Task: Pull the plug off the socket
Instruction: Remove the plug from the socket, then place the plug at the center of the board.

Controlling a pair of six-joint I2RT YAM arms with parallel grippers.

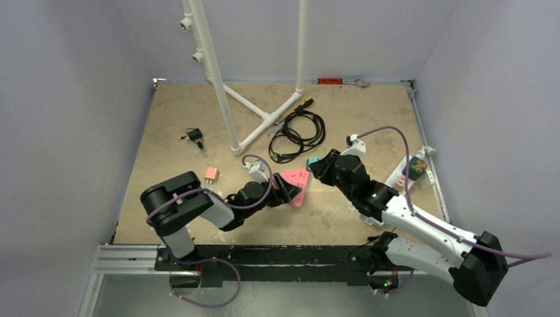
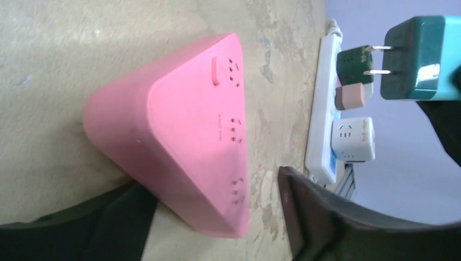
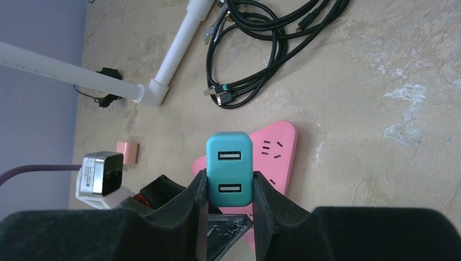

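The teal charger plug [image 3: 229, 163] is clamped in the right gripper [image 3: 229, 186], prongs clear of the pink triangular socket [image 2: 179, 130] straddled by the slack, parted left gripper [image 2: 212, 182]; the pull is judged done.

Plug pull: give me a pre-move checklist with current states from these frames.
1. Teal plug out of the pink socket: ok, its prongs are bare in the air in the left wrist view.
2. Right gripper grip on plug: ok, its fingers clamp both sides.
3. Left gripper clear of socket: cannot tell. It is open and one finger stands off, but the other is close against the socket's side.
4. Socket flat on the table: ok.
5. Black cables out of the way: ok, they are coiled farther back, apart from both arms.
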